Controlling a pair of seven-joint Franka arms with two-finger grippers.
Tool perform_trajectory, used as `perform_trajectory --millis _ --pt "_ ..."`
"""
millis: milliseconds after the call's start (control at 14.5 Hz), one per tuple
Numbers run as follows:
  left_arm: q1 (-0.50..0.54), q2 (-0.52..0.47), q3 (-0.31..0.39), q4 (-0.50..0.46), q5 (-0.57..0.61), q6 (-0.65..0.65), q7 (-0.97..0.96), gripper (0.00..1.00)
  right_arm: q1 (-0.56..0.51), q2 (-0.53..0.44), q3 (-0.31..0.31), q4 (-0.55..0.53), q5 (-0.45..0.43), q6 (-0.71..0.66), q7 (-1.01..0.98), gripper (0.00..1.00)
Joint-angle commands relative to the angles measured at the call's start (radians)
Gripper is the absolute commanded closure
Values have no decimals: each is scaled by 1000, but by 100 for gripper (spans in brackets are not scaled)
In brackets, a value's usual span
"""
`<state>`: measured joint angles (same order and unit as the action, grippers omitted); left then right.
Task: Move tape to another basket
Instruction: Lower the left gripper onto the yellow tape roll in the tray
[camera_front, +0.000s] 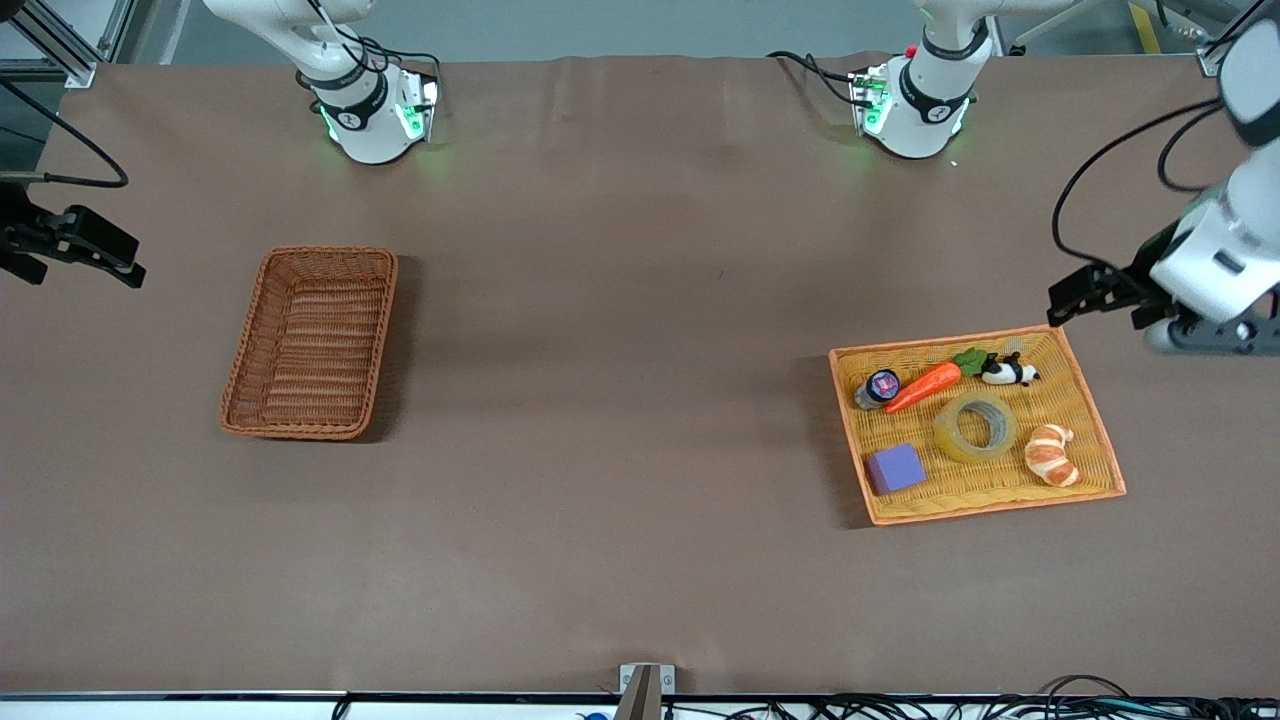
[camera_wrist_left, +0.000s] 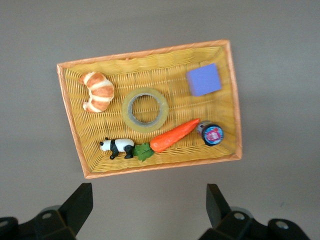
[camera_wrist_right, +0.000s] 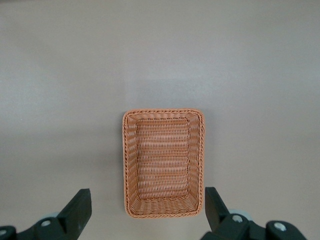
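The tape (camera_front: 977, 427), a translucent yellowish roll, lies flat in the middle of the flat yellow-orange tray (camera_front: 1000, 503) at the left arm's end of the table. It also shows in the left wrist view (camera_wrist_left: 145, 109). The reddish-brown basket (camera_front: 325, 252) stands empty toward the right arm's end and shows in the right wrist view (camera_wrist_right: 164, 112). My left gripper (camera_front: 1068, 298) is open and empty, up over the table beside the tray's edge (camera_wrist_left: 160, 167); its own view shows it too (camera_wrist_left: 149, 199). My right gripper (camera_front: 135, 262) is open and empty over the table beside the basket, also in its own view (camera_wrist_right: 146, 200).
The tray also holds a croissant (camera_front: 1052, 455), a purple block (camera_front: 895, 468), a toy carrot (camera_front: 925, 386), a toy panda (camera_front: 1010, 372) and a small round can (camera_front: 878, 388), all around the tape. Brown cloth covers the table between tray and basket.
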<state>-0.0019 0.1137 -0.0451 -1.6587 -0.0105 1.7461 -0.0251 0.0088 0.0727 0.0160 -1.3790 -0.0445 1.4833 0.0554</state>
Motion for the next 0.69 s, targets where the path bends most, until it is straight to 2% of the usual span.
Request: perform_trajectory --millis 0,345,621 --pt "39 114 -1 19 20 77 2 0 -6 -14 -1 -14 21 5 -6 0" --pt "68 300 -1 10 62 254 2 0 -6 -13 -1 -14 21 -1 -6 0" --pt "68 406 -1 8 73 348 2 0 -7 -13 -1 -14 21 -3 -6 0"
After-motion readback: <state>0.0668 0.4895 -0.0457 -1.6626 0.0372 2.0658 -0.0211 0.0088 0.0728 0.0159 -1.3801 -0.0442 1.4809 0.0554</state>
